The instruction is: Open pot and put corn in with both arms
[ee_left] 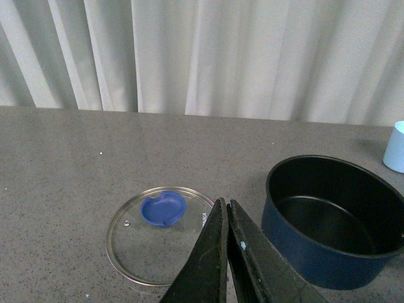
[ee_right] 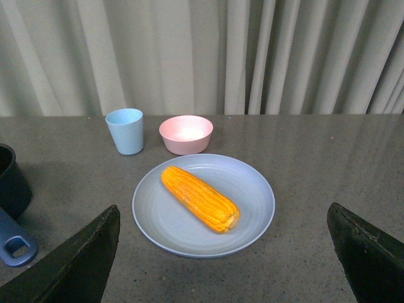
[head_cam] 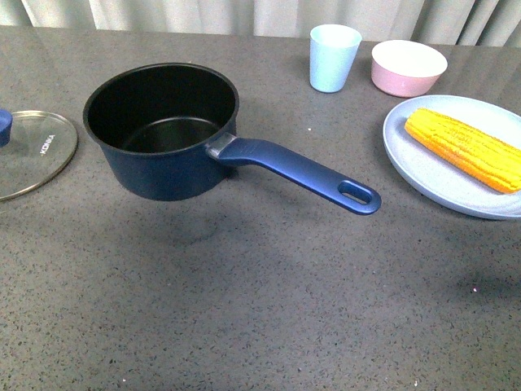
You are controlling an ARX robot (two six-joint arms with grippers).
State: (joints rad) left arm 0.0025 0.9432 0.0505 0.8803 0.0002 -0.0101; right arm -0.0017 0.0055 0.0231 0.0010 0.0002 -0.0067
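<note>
The navy pot point(head_cam: 163, 134) stands open and empty on the grey table, its long handle point(head_cam: 301, 173) pointing right toward me. Its glass lid point(head_cam: 32, 151) with the blue knob lies flat on the table left of the pot. The corn point(head_cam: 464, 148) lies on a light blue plate point(head_cam: 423, 163) at the right. Neither arm shows in the front view. In the left wrist view my left gripper point(ee_left: 226, 205) is shut and empty, above the table between the lid point(ee_left: 158, 237) and the pot point(ee_left: 334, 221). In the right wrist view my right gripper point(ee_right: 224, 240) is open wide, short of the corn point(ee_right: 199, 197).
A light blue cup point(head_cam: 334, 57) and a pink bowl point(head_cam: 409, 67) stand at the back right, behind the plate. Curtains hang behind the table's far edge.
</note>
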